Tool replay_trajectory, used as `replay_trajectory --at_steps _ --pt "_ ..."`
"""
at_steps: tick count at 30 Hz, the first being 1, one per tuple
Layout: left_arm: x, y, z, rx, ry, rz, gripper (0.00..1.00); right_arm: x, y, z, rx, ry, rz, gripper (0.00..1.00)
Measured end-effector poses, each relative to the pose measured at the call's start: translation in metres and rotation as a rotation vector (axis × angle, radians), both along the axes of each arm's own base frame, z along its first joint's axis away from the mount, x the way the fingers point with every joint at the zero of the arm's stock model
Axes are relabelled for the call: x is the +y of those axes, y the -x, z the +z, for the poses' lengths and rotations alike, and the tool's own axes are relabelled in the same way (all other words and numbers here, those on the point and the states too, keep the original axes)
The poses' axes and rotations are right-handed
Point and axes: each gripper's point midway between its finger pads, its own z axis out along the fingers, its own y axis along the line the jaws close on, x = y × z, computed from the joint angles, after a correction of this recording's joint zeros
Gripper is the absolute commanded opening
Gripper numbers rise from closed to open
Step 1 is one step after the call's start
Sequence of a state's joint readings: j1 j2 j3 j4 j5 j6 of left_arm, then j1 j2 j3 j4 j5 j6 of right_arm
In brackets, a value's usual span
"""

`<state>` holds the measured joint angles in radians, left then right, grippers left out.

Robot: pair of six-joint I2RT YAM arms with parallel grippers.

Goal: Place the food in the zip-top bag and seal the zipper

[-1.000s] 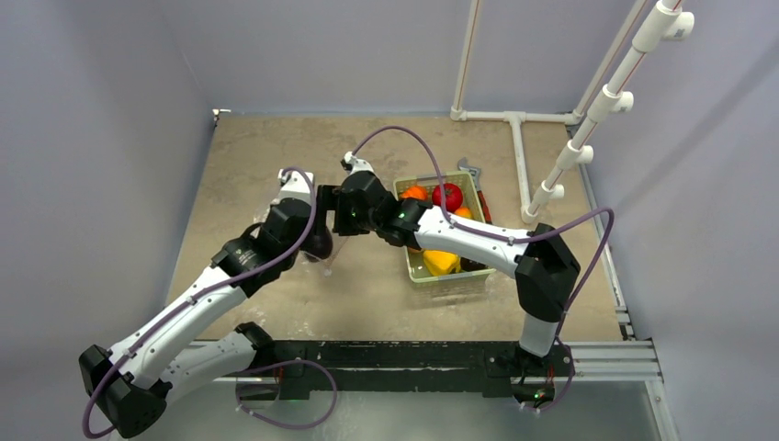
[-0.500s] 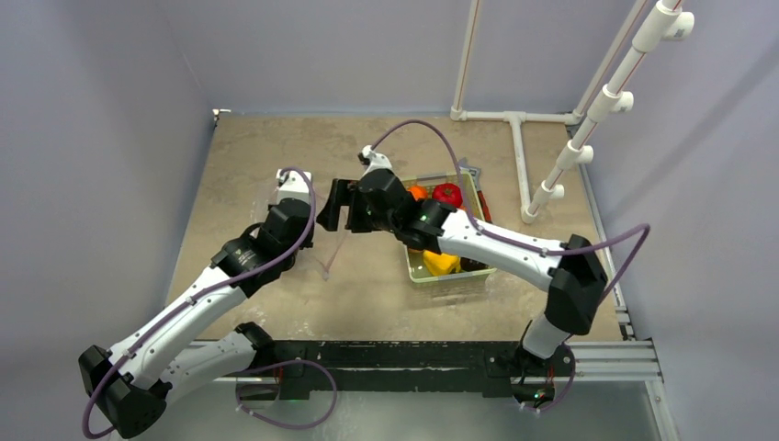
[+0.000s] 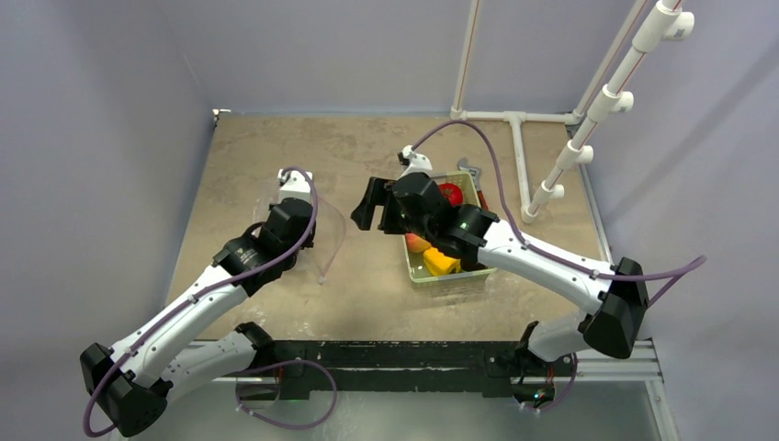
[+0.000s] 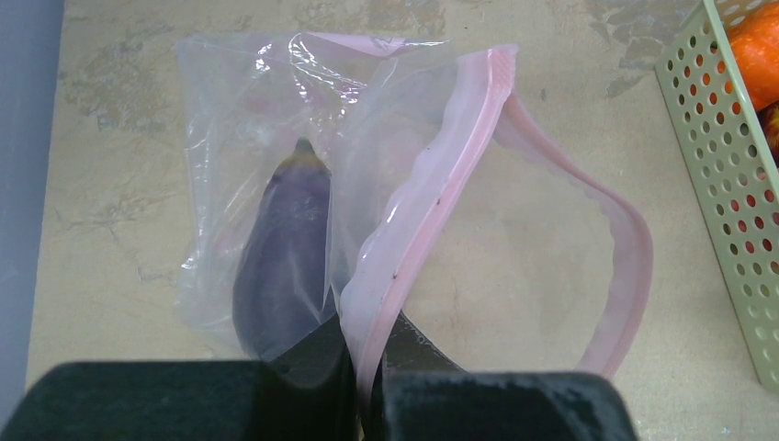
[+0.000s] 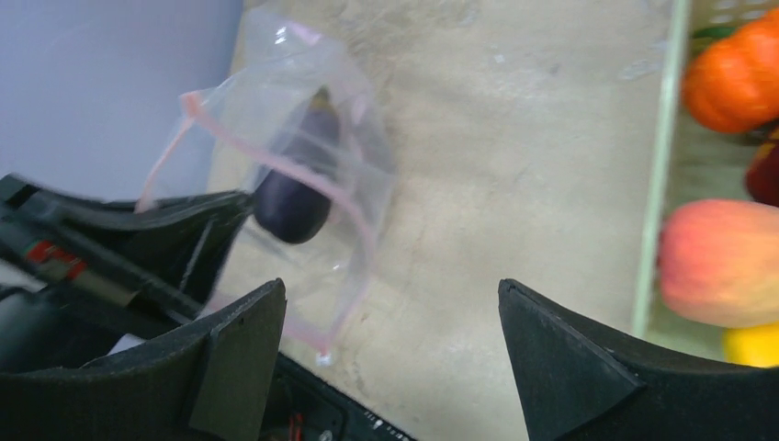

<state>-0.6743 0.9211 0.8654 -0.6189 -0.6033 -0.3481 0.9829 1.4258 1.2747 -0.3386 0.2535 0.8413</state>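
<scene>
My left gripper (image 4: 363,340) is shut on the pale pink zipper (image 4: 432,202) of the clear zip-top bag (image 4: 230,119) and holds its mouth open above the table. A purple eggplant (image 4: 280,266) lies inside the bag; it also shows in the right wrist view (image 5: 294,193). In the top view the left gripper (image 3: 303,230) sits over the bag (image 3: 333,241). My right gripper (image 3: 365,204) is open and empty, between the bag and the green basket (image 3: 441,276). Its jaws stand wide apart (image 5: 390,303). The basket holds a tomato (image 3: 450,193), a yellow pepper (image 3: 439,264), an orange (image 5: 735,78) and a peach (image 5: 716,262).
A white pipe frame (image 3: 519,147) stands at the back right, behind the basket. Grey-blue walls close in the table on the left, the back and the right. The basket's slotted wall (image 4: 726,184) is just right of the bag.
My right gripper has drawn back from the bag's mouth to the right, toward the basket, open and empty. The eggplant stays in the bag. The left gripper keeps its hold on the zipper.
</scene>
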Motion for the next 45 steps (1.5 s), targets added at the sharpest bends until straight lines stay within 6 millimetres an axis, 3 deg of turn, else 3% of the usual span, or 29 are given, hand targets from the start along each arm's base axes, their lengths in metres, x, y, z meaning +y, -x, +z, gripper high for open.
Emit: replay_trajectory --at_steps 14,18,27,36,45 --pt "0.0 0.0 -0.001 0.002 -0.001 -0.001 0.0 -0.097 -0.02 -0.065 0.108 0.204 -0.234 0.87" --pt "0.0 0.0 -0.001 0.002 -0.001 0.0 0.0 -0.115 -0.023 -0.082 0.138 0.237 -0.272 0.86" --pt "0.001 -0.001 -0.001 0.002 0.0 0.005 0.0 -0.123 -0.026 -0.115 0.181 0.299 -0.284 0.87" --pt "0.001 -0.001 0.0 0.001 0.0 0.006 0.0 -0.124 -0.042 -0.145 0.205 0.338 -0.299 0.87" --pt "0.001 -0.001 0.0 0.002 0.0 0.005 0.0 -0.125 -0.056 -0.155 0.207 0.331 -0.308 0.86"
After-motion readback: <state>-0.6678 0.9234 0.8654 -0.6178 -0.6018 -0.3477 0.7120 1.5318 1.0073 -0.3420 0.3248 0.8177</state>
